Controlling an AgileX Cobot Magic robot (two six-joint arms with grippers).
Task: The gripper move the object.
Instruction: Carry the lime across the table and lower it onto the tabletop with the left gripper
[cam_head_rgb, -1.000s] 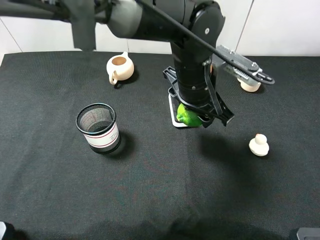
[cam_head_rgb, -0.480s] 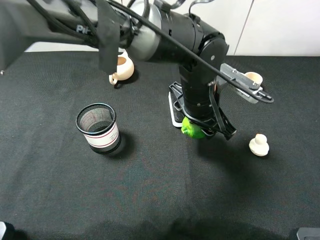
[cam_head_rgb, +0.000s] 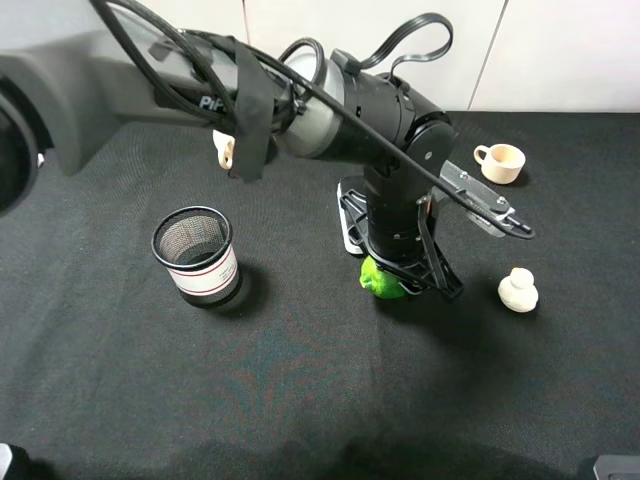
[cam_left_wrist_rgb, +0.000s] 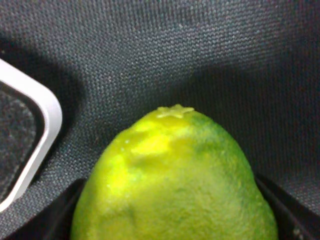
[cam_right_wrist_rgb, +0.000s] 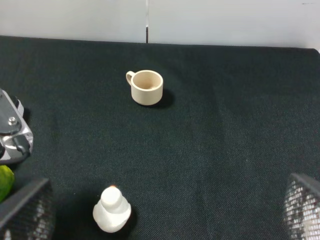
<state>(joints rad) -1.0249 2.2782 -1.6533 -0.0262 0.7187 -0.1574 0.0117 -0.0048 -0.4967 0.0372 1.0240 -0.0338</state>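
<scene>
The bright green lime (cam_head_rgb: 378, 280) sits between the black jaws of my left gripper (cam_head_rgb: 402, 276), which is shut on it. The gripper holds it low over the black cloth, just in front of a white-rimmed black pad (cam_head_rgb: 347, 216). In the left wrist view the lime (cam_left_wrist_rgb: 175, 175) fills the lower half, with the pad's corner (cam_left_wrist_rgb: 35, 140) beside it. I cannot tell whether the lime touches the cloth. My right gripper (cam_right_wrist_rgb: 162, 215) is open and empty, its fingers (cam_right_wrist_rgb: 25, 210) spread wide. It is out of the exterior high view.
A black mesh cup (cam_head_rgb: 195, 255) stands at the left. A beige teapot (cam_head_rgb: 222, 150) is mostly hidden behind the left arm. A beige cup (cam_head_rgb: 500, 162) stands at the back right, and a small white figure (cam_head_rgb: 518, 290) stands right of the lime.
My left gripper has carried the lime forward off the white-rimmed pad and lowered it toward the cloth. The arm has swung lower, uncovering the beige cup and covering the teapot.
</scene>
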